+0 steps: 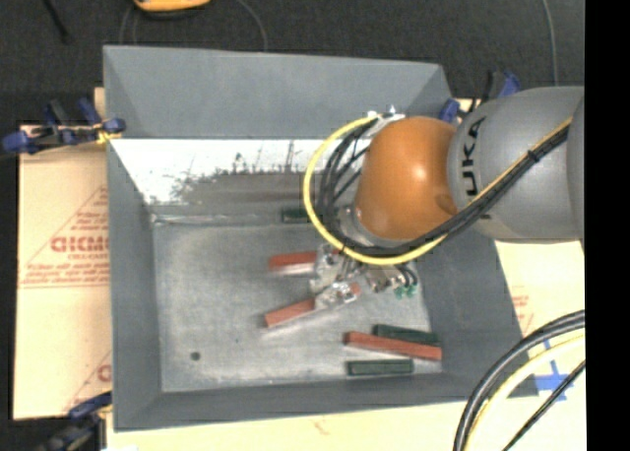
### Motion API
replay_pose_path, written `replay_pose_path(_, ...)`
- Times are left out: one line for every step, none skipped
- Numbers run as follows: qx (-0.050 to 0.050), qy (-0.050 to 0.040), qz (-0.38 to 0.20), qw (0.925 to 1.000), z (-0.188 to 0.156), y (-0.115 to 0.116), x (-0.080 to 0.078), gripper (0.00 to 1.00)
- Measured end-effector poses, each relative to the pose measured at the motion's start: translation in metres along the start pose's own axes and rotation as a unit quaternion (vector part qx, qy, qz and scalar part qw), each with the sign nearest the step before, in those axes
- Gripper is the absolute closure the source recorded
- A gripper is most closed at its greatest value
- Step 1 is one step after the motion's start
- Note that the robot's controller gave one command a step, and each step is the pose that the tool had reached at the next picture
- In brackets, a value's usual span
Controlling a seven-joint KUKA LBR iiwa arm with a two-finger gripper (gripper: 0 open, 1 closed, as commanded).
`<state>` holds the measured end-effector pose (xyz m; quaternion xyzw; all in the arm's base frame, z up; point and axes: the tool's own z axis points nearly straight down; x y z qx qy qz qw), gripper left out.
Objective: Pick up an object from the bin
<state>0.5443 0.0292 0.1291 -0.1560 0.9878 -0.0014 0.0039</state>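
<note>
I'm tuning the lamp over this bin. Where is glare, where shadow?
Camera view: the bin's back wall glares nearly white; the orange wrist cover carries a soft sheen; the floor darkens under the hand, beside a red-brown stick.

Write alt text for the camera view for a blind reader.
An orange-capped robot arm reaches from the right into a grey metal bin, its gripper low between a reddish-brown stick and a tilted one. A red stick and dark green sticks lie lower right.
</note>
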Motion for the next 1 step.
replay_pose_path(-0.001, 0.0022, 0.001, 1.0, -0.0917, 0.006, 0.0052, 1.0)
